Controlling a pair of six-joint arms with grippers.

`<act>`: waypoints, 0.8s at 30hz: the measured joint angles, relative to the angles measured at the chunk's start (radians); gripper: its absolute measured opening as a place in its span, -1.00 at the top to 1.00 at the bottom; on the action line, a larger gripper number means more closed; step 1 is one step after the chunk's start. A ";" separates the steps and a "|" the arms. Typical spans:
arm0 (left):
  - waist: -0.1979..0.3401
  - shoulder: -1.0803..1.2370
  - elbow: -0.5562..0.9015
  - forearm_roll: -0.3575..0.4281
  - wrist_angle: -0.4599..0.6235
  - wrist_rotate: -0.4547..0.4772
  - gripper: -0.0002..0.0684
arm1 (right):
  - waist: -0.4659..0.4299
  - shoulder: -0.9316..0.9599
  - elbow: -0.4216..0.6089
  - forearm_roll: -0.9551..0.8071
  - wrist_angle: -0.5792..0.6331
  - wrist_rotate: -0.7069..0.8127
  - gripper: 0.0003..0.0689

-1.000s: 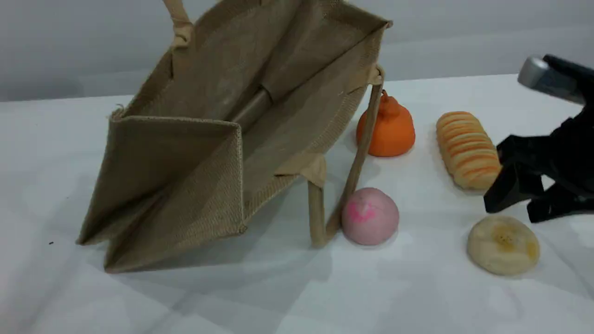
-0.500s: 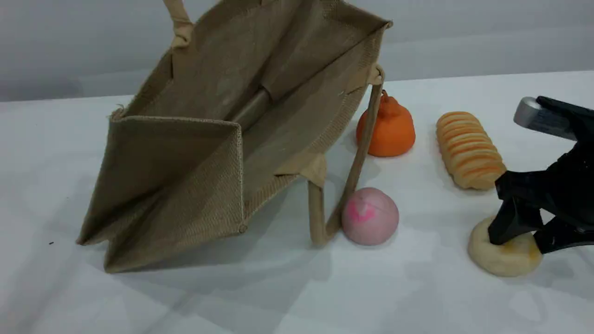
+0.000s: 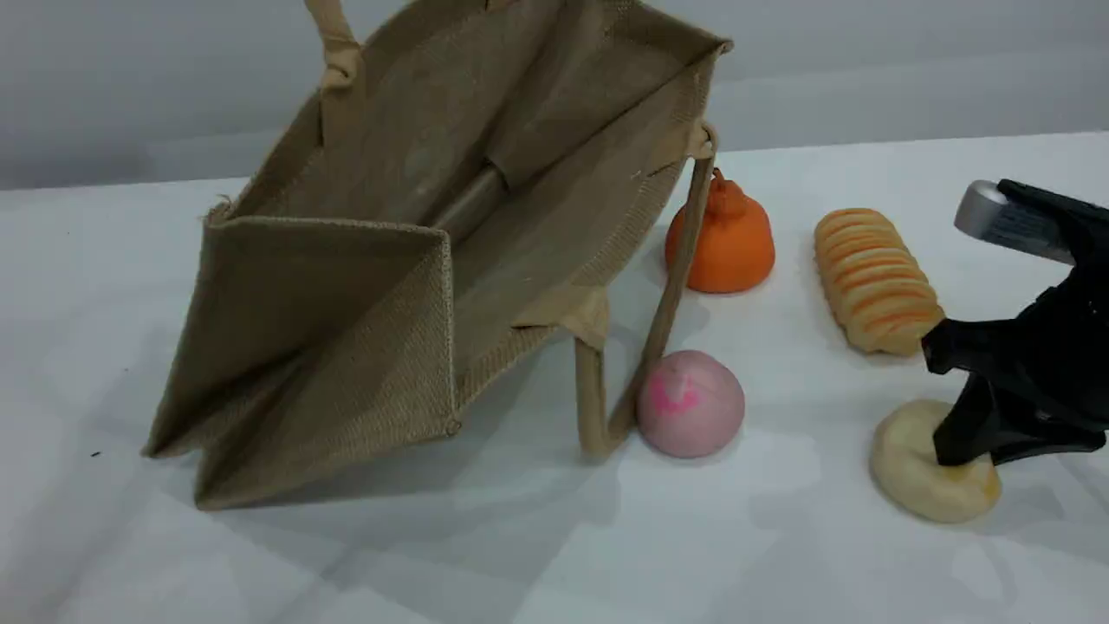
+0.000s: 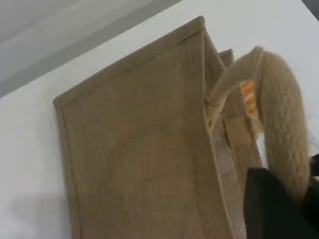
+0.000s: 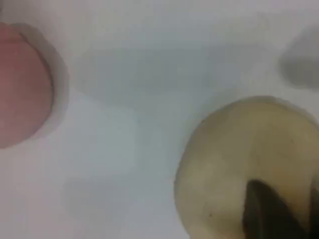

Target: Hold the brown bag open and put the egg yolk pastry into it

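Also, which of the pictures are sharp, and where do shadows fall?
Scene view: sharp, with a soft shadow on the table under the brown bag. Left wrist view: handle blurred. Right wrist view: egg yolk pastry and pink ball out of focus.

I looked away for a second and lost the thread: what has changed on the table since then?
The right gripper came down from beside the striped bread and shut on the egg yolk pastry, denting it. The brown bag, pink ball and orange piece stayed put; the left gripper still holds the bag's handle.
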 joint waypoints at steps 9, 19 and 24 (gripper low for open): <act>0.000 0.000 0.000 0.000 0.000 0.000 0.74 | 0.000 -0.183 0.001 -0.011 0.115 0.001 0.93; 0.000 0.000 0.000 -0.010 0.000 0.016 0.74 | 0.014 -0.497 0.001 0.148 0.278 -0.036 0.93; 0.000 0.000 0.000 -0.052 0.000 0.022 0.74 | 0.112 -0.502 -0.010 0.259 0.252 -0.101 0.93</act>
